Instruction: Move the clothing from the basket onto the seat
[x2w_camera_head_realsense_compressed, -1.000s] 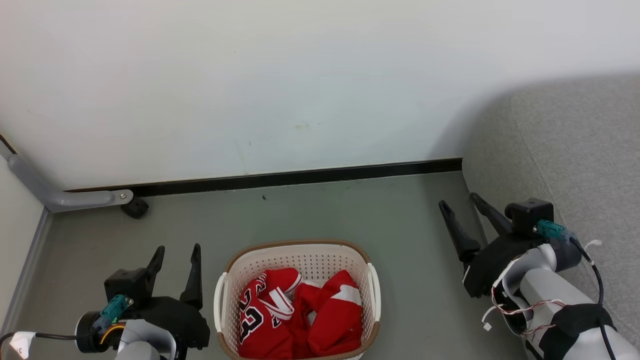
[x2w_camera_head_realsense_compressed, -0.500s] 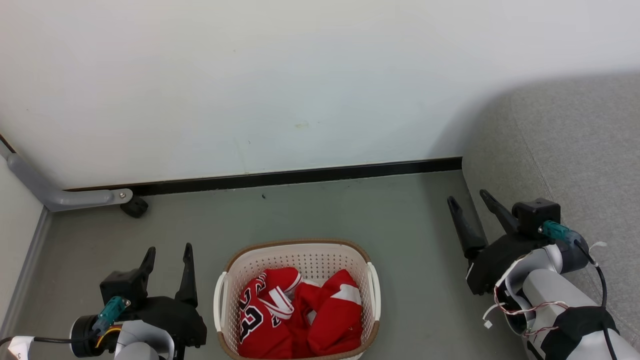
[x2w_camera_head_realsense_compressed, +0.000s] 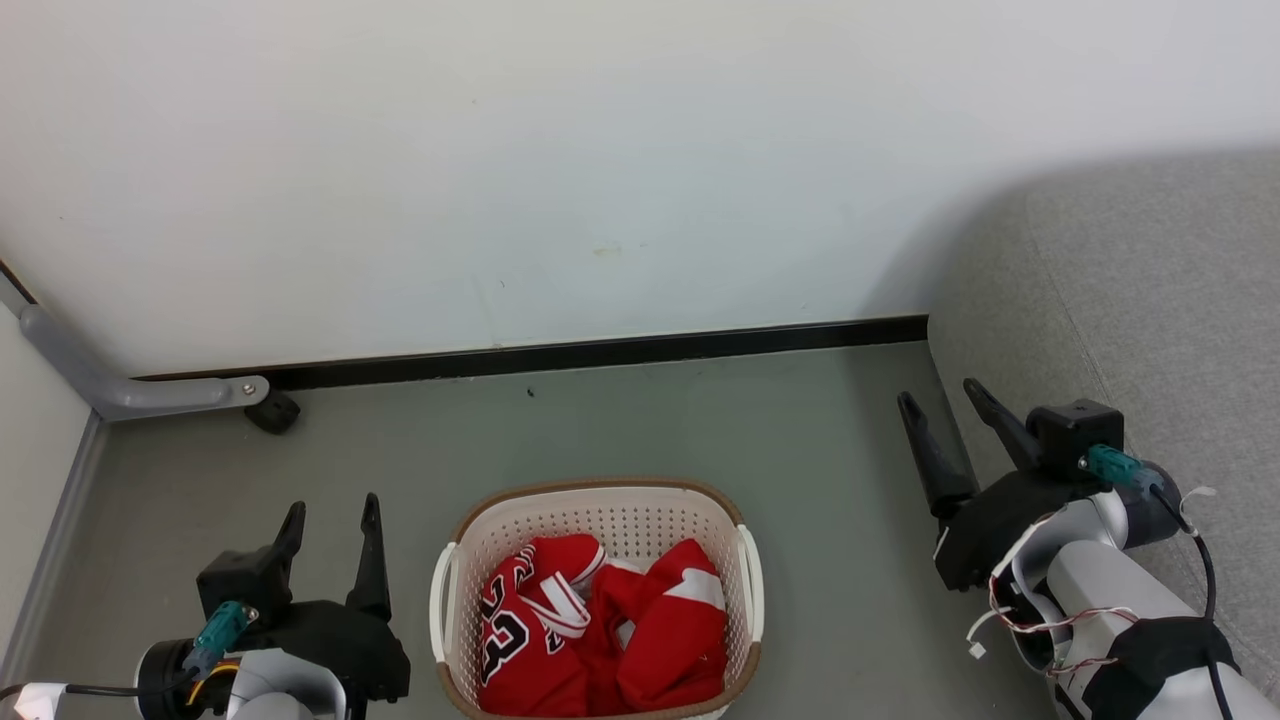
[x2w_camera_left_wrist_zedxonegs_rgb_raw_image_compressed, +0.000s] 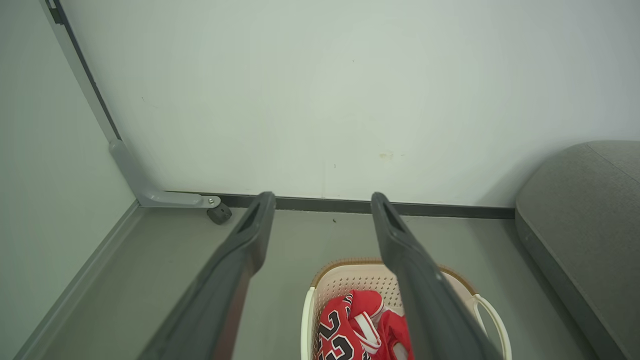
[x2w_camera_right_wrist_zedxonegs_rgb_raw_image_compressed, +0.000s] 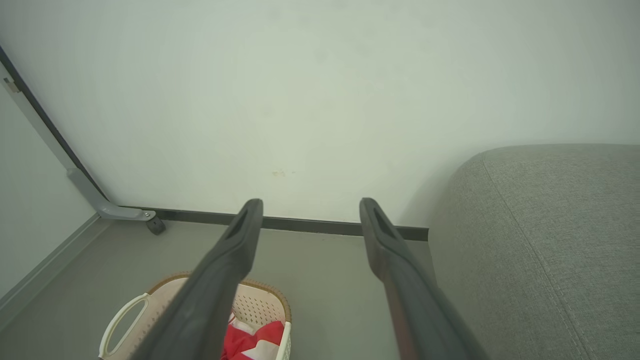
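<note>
The cream basket (x2w_camera_head_realsense_compressed: 600, 495) with a brown rim stands on the floor at the bottom centre of the head view. Inside it lies the red clothing (x2w_camera_head_realsense_compressed: 600, 630), the "23" jersey on the left and the shorts with white panels on the right. My left gripper (x2w_camera_head_realsense_compressed: 332, 508) hovers open just left of the basket, holding nothing. My right gripper (x2w_camera_head_realsense_compressed: 938, 392) is open and empty between the basket and the grey seat (x2w_camera_head_realsense_compressed: 1150, 300). The left wrist view has the basket (x2w_camera_left_wrist_zedxonegs_rgb_raw_image_compressed: 350, 272) and clothing (x2w_camera_left_wrist_zedxonegs_rgb_raw_image_compressed: 357, 325) low between the fingers. The right wrist view has the basket (x2w_camera_right_wrist_zedxonegs_rgb_raw_image_compressed: 260, 302) and the seat (x2w_camera_right_wrist_zedxonegs_rgb_raw_image_compressed: 540, 240).
A white wall with a black skirting strip (x2w_camera_head_realsense_compressed: 600, 352) closes the back. A grey metal leg with a dark caster (x2w_camera_head_realsense_compressed: 270, 412) juts from the left wall. Bare grey floor (x2w_camera_head_realsense_compressed: 650, 420) lies between basket and wall.
My left gripper has shifted slightly left, away from the basket. My right gripper has shifted slightly right, toward the seat. Basket and clothing have not moved.
</note>
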